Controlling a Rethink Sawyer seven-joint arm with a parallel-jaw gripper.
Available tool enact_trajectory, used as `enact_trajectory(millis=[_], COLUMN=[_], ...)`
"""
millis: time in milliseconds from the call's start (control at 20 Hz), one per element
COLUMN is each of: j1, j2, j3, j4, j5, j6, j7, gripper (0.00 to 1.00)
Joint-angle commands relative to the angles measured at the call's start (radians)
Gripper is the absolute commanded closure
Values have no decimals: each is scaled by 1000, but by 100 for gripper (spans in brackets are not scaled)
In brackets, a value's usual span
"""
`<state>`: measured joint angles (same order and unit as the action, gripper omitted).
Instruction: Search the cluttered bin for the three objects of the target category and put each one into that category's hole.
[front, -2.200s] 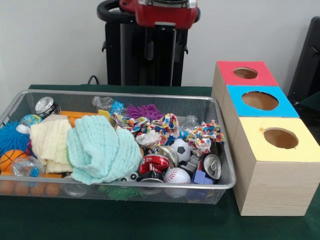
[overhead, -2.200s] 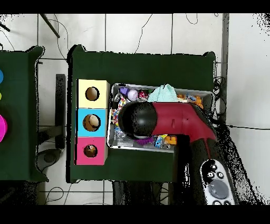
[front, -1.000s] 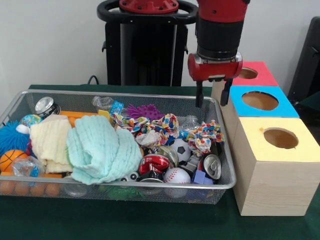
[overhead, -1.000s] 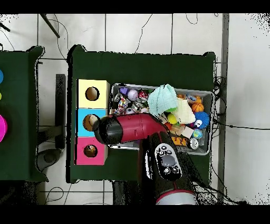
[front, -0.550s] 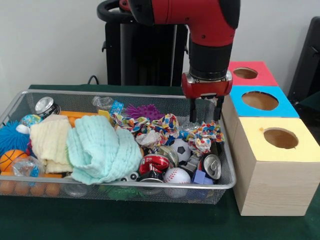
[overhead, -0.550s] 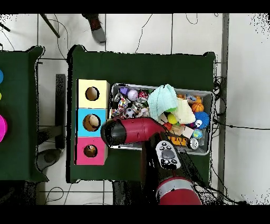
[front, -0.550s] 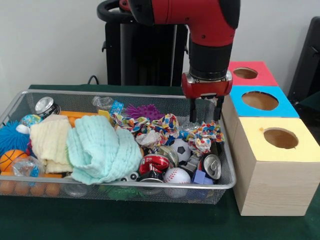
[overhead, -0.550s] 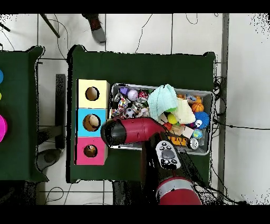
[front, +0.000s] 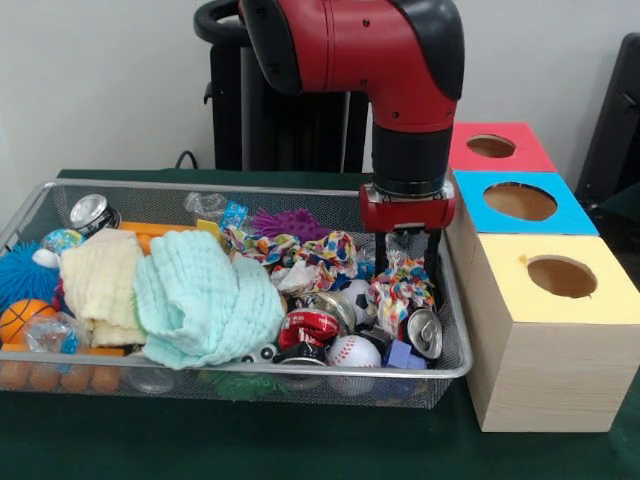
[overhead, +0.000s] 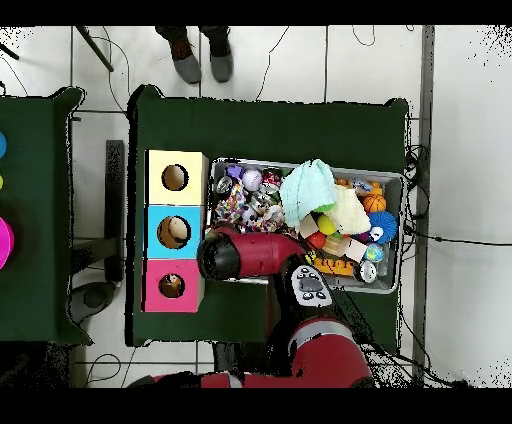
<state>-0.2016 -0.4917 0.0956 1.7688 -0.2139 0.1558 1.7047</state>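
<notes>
The wire mesh bin (front: 150, 183) holds a heap of toys, cloths and cans; it also shows in the overhead view (overhead: 392, 180). My gripper (front: 408, 262) is down inside the bin's right end, open, with its fingers either side of a clear plastic piece (front: 405, 243) and a colourful rope toy (front: 400, 285). It holds nothing that I can see. The red-topped box (front: 525, 158) with its round hole (front: 491, 146) stands farthest back in the row, right of the bin. In the overhead view the arm's wrist (overhead: 220, 254) hides the gripper, beside the blue box.
A blue-topped box (front: 570, 215) and a yellow-topped box (front: 600, 300) stand in front of the red one. In the bin lie a mint cloth (front: 205, 300), a baseball (front: 353, 350), cans (front: 424, 332) and a blue spiky ball (front: 20, 275). A person's feet (overhead: 196, 60) show beyond the table.
The gripper has moved from above the bin's far right corner, near the boxes, down into the bin's right end. A person's feet have come into the overhead view.
</notes>
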Motion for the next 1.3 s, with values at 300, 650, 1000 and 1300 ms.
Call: enact_trajectory(millis=[300,650,1000,1300], j1=[10,29,48,79], j2=[223,208,41,-247], j3=[13,-10,-28,-72], j4=[-39,-18,92,188], j5=[78,117,165,224], j6=[-178,-189,-47,264], j7=[212,208,216,188], gripper=[0,100,100,100])
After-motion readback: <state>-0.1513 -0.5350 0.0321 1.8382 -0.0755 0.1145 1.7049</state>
